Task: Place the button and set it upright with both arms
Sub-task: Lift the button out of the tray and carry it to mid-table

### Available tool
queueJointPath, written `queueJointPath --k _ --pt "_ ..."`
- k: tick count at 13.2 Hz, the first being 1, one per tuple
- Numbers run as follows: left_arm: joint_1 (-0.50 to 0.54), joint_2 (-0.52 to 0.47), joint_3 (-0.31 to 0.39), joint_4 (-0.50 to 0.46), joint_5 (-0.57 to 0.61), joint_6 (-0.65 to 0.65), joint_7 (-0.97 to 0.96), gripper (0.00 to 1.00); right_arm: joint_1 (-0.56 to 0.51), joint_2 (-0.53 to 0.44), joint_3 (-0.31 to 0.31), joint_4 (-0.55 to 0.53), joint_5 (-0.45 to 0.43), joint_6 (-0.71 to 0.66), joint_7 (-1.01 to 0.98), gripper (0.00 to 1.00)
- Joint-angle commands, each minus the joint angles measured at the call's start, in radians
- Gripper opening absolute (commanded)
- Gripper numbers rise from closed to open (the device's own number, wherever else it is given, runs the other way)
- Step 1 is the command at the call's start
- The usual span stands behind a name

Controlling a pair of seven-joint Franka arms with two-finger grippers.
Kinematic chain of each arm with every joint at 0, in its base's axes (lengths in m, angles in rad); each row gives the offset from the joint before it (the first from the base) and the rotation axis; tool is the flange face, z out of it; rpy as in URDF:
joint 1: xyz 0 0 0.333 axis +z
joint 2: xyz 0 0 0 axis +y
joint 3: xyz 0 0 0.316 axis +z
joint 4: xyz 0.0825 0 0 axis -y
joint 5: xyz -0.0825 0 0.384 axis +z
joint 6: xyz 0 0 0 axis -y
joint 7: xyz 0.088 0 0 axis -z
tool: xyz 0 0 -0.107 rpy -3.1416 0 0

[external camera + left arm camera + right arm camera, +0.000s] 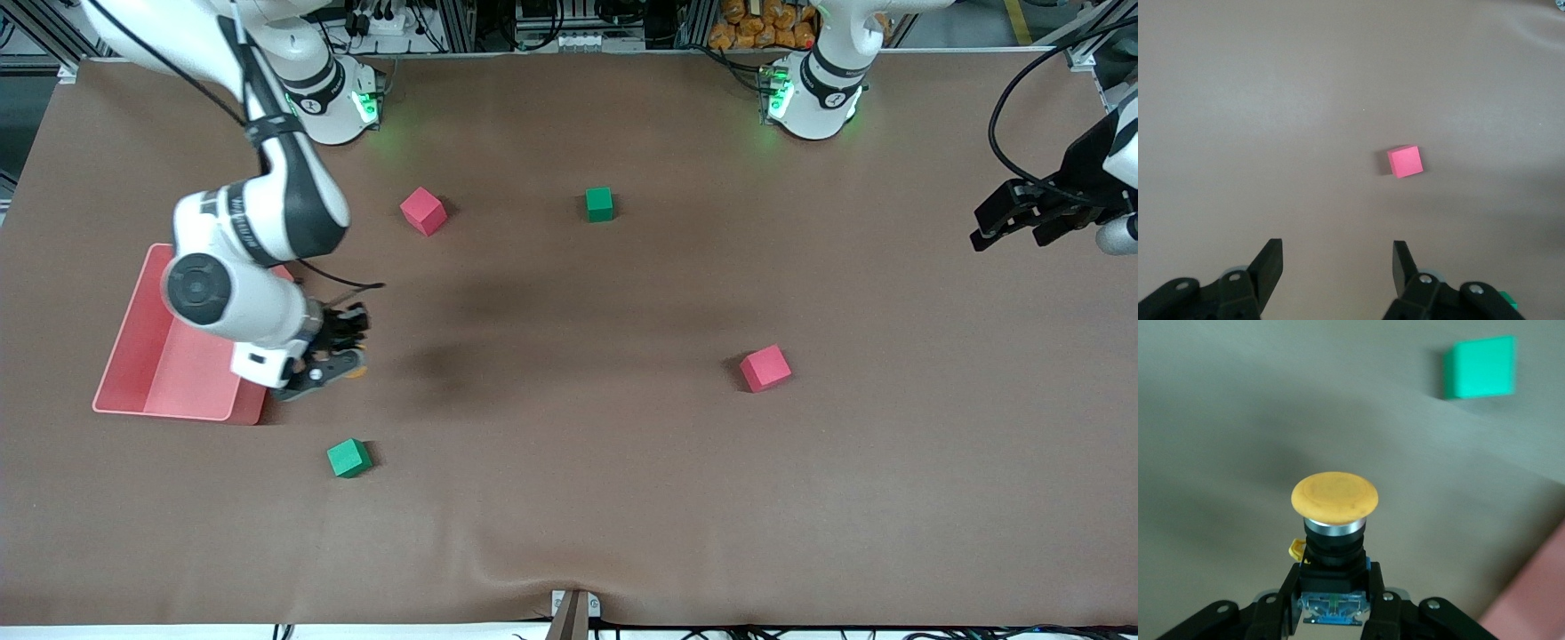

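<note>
The right gripper (1333, 600) has its fingers (1286, 600) closed on the black body of the button (1334, 520), orange cap pointing away from the wrist, well above the bench (569, 498) just beside the pink tray (142, 356). To do this step well, I judge it should bring the button down slowly until the base meets the bench squarely, cap up, and let go only once it stands. The brown cover is soft and rumpled, with a green cube (348, 458) near these fingers, while the left gripper (1336, 267) waits with fingers spread over the bench's left-arm end, a red cube (1405, 161) ahead of it.
</note>
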Motion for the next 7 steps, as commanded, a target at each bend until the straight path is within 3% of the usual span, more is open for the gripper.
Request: queueJointPath --k 1,7 --pt "0.006 0.004 -0.001 0.004 -0.018 -0.009 0.022 0.74 0.078 0.107 -0.01 0.142 0.068 -0.017 0.145 0.09" --pt "0.008 0.008 -0.001 0.004 -0.018 -0.009 0.033 0.74 0.291 0.341 -0.01 0.366 0.078 0.061 0.42 0.09"
